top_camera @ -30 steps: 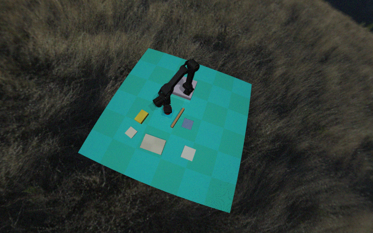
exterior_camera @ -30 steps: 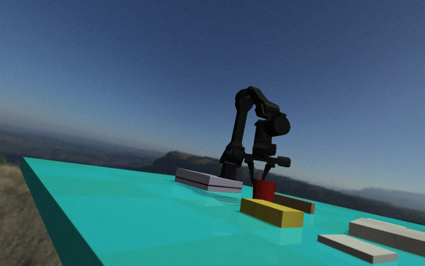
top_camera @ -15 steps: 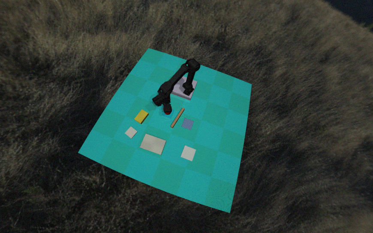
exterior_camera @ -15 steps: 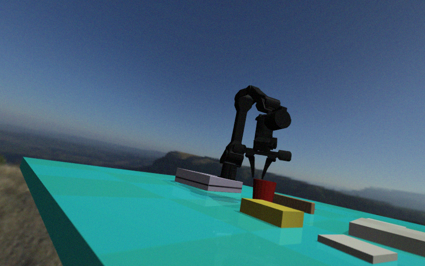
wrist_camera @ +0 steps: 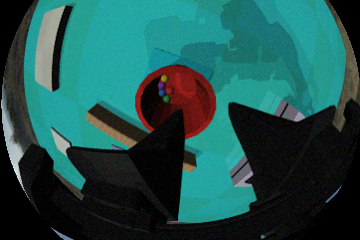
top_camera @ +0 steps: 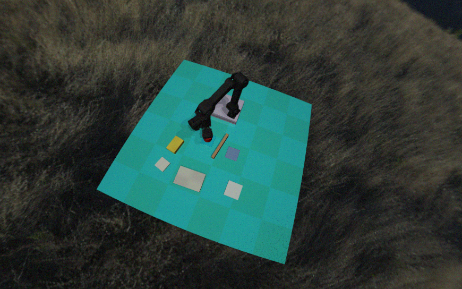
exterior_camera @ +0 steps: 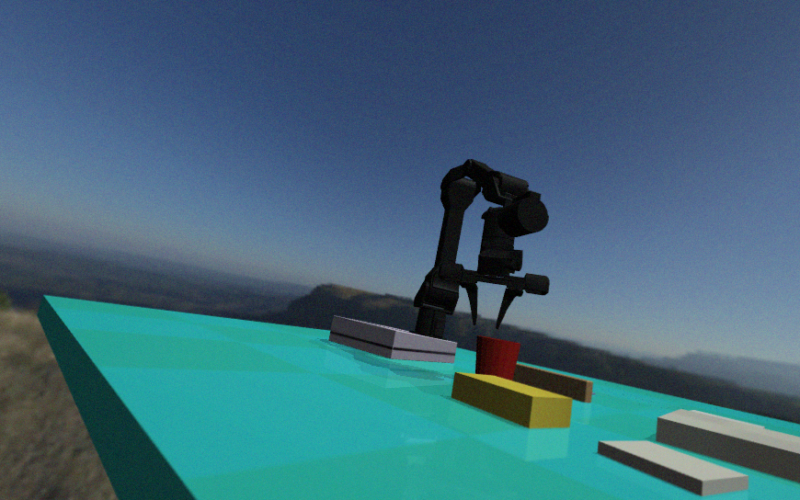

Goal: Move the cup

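A dry grass hillside (top_camera: 369,143) under a dusk sky surrounded a raised teal checkered platform (top_camera: 247,201). On the platform, the black six-joint arm (exterior_camera: 452,248) rose from a pale grey base plate (exterior_camera: 391,340) and bent down over the work area. A large beige slab (top_camera: 189,178) lay near the front, with two smaller pale tiles (top_camera: 233,189) beside it. A yellow block (exterior_camera: 510,399) lay just in front of the cup in the exterior view, and a thin wooden bar (top_camera: 219,146) lay between the cup and a slate-blue pad (top_camera: 232,153). The gripper (exterior_camera: 488,323) hung directly above the cup with its fingers partly spread, holding nothing and clear of the rim. The red cup (exterior_camera: 497,357) stood upright on a faint blue pad (wrist_camera: 199,60), apart from the gripper. Small coloured marbles (wrist_camera: 163,89) sat inside the cup.
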You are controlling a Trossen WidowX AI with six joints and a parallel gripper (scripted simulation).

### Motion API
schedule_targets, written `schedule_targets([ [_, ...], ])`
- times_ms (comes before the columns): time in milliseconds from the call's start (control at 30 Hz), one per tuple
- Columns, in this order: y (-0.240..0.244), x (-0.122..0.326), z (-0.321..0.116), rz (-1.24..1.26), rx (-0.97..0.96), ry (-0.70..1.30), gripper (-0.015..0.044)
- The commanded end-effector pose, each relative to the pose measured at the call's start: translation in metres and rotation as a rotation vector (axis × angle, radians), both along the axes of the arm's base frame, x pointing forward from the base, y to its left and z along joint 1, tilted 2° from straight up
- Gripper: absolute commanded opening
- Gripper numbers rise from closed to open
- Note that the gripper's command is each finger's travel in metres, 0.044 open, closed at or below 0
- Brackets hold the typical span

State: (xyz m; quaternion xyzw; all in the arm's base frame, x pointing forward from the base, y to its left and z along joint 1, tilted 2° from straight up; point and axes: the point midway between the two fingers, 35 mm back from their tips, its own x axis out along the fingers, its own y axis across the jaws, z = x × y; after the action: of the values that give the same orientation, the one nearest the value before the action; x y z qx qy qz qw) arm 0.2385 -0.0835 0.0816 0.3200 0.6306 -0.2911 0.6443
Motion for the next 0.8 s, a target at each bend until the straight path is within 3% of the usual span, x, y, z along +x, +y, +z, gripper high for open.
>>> schedule_targets([
  [0,0.0,0.0,-0.001,0.0,0.0,0.001,0.0259],
  [233,0.0,0.0,0.005,0.0,0.0,0.0,0.044],
  [767,-0.003,0.0,0.058,0.004,0.002,-0.001,0.044],
])
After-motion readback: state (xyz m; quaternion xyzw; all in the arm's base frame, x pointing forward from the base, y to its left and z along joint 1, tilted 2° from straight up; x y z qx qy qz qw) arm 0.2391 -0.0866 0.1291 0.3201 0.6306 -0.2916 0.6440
